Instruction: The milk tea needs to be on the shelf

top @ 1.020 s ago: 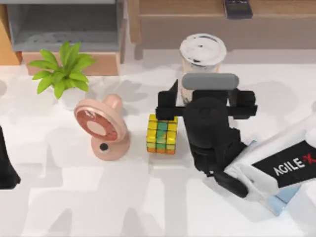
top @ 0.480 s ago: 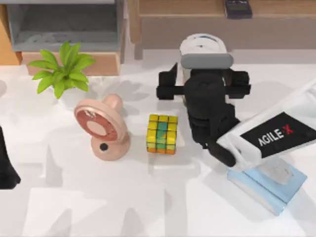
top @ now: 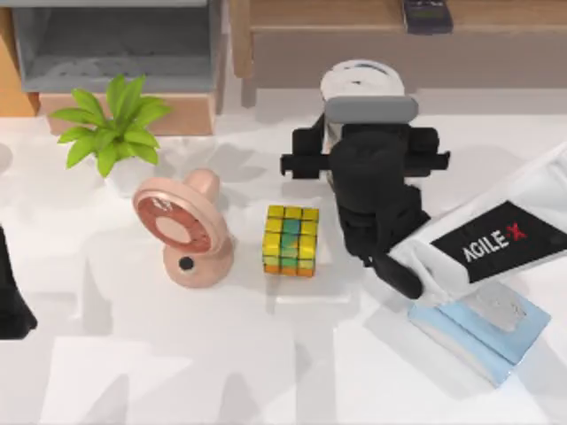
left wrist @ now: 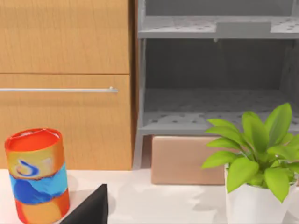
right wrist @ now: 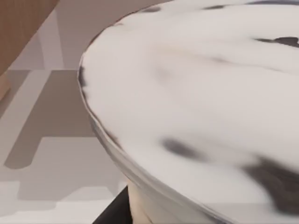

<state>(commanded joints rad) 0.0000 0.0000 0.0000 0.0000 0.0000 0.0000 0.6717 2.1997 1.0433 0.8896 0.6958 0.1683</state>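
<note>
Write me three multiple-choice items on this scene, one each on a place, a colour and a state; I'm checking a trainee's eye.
1. What lies directly left of the right hand in the top view?
A. puzzle cube
B. pink fan
C. bare table

2. The milk tea lid is:
A. white
B. green
C. black

3. The milk tea is:
A. on the shelf
B. in front of the shelf
C. tipped over

Answers: 1 C, cube and fan sit nearer the camera's lower edge; 2 A, white round lid; 3 B, upright before the front panel.

My right hand now sits farther back toward the shelf than a second ago, over the milk tea, uncovering the blue book.
</note>
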